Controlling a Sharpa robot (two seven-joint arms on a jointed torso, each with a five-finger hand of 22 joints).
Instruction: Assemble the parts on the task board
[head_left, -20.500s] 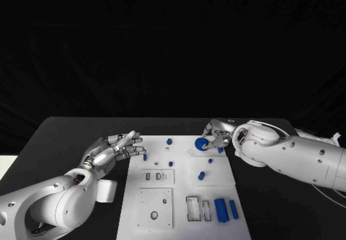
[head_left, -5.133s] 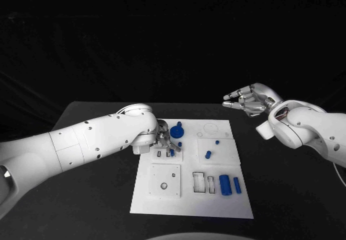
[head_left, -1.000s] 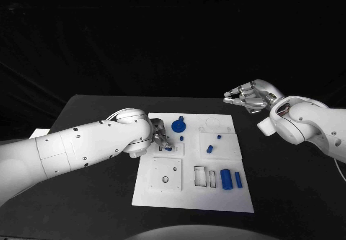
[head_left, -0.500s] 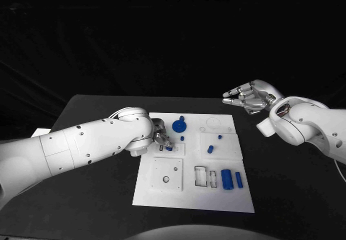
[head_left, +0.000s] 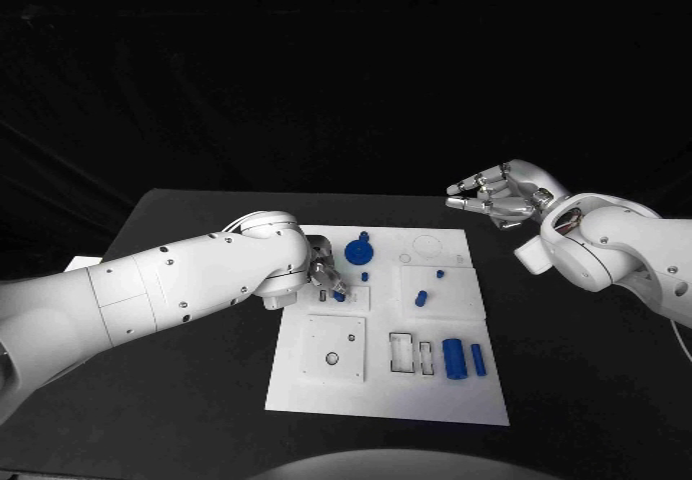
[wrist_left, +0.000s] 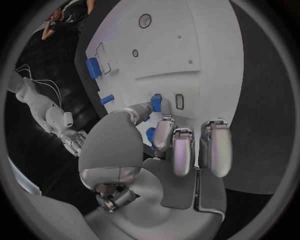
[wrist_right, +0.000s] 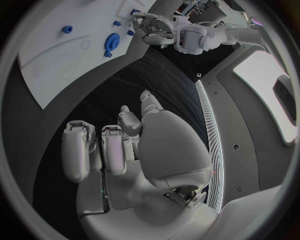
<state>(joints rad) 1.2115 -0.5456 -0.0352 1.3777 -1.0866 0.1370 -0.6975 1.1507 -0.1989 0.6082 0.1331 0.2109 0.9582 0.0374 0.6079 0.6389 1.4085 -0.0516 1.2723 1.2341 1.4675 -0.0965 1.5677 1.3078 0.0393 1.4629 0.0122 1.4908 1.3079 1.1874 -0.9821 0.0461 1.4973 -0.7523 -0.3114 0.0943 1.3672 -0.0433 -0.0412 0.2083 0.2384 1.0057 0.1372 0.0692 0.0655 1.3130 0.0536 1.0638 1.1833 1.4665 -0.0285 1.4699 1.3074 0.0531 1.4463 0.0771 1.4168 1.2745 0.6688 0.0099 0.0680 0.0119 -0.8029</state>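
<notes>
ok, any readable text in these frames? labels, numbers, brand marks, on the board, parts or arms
None readable.
Task board: outlines and slots, no lettering.
Blue parts, such as the gear: no marks legible.
Left hand and right hand: no brand or number can be made out; the small dark dots on the arm shells are not text.

Arms: glossy white shells, rounded and bulky, dotted with small dark screws. Left robot hand (head_left: 320, 272) and right robot hand (head_left: 492, 197) — silver metal, pale grey finger pads.

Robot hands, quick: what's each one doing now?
Left robot hand: pinching a small blue part at the task board.
Right robot hand: open, holding nothing.
</notes>
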